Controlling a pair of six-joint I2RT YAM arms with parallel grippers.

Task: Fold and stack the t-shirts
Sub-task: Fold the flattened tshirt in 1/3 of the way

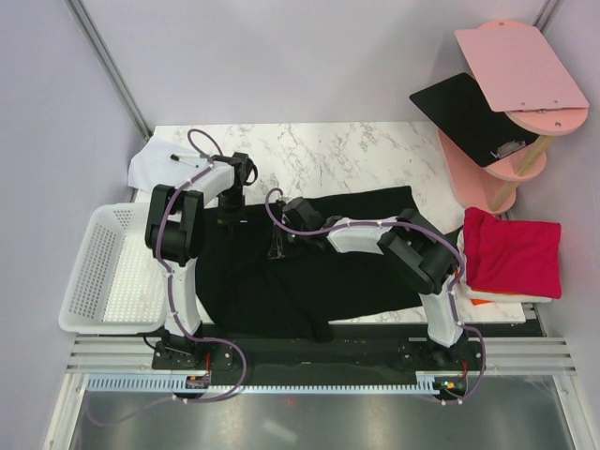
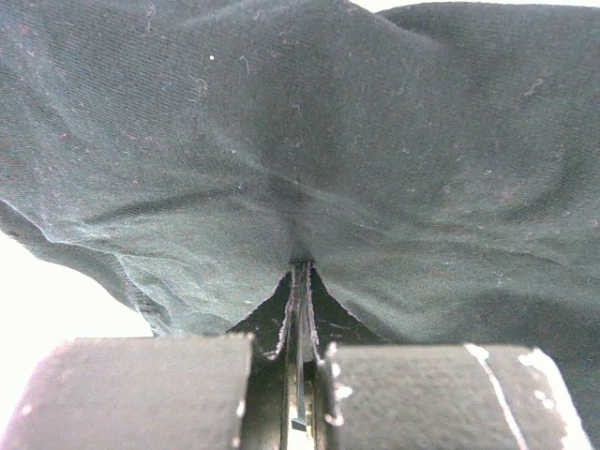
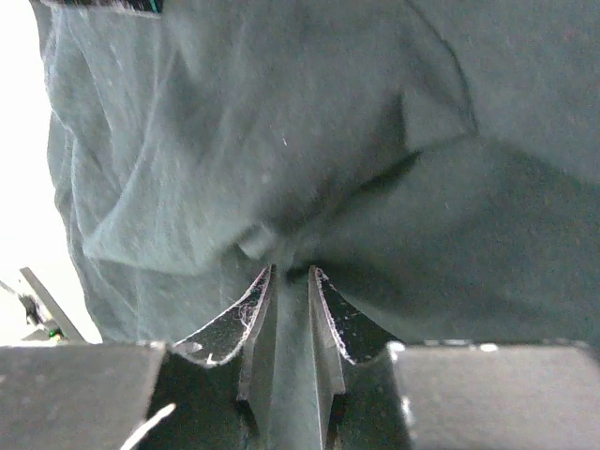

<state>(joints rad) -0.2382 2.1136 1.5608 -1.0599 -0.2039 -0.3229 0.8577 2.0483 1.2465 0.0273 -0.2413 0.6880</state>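
A black t-shirt [image 1: 309, 272] lies spread across the middle of the white marbled desk [image 1: 328, 155], its cloth rumpled and its near edge reaching the dark strip in front of the arm bases. The left tool [image 1: 228, 221] is down on the shirt's far left part. In the left wrist view the left tool [image 2: 300, 272] has its fingers [image 2: 150, 389] pressed together with only a hairline slit between them, and the black cloth [image 2: 309, 141] is pinched at their tips, with creases running out from that spot. The right tool [image 1: 278, 248] is down on the shirt just right of the left one, near the shirt's middle. In the right wrist view the right tool [image 3: 291, 274] has its fingers [image 3: 258, 328] drawn close, not yet closed, with the shirt [image 3: 309, 141] seen through the narrow gap between them. A folded red t-shirt [image 1: 511, 253] sits at the right edge of the desk, well apart from the black one, on top of a small stack with an orange edge [image 1: 480, 300] showing under it. A white basket [image 1: 80, 281] stands at the left edge of the desk. A white paper sheet [image 1: 150, 167] with a marker [image 1: 187, 161] on it lies at the far left corner. A pink stand [image 1: 497, 169] at the far right carries a black board [image 1: 459, 112].
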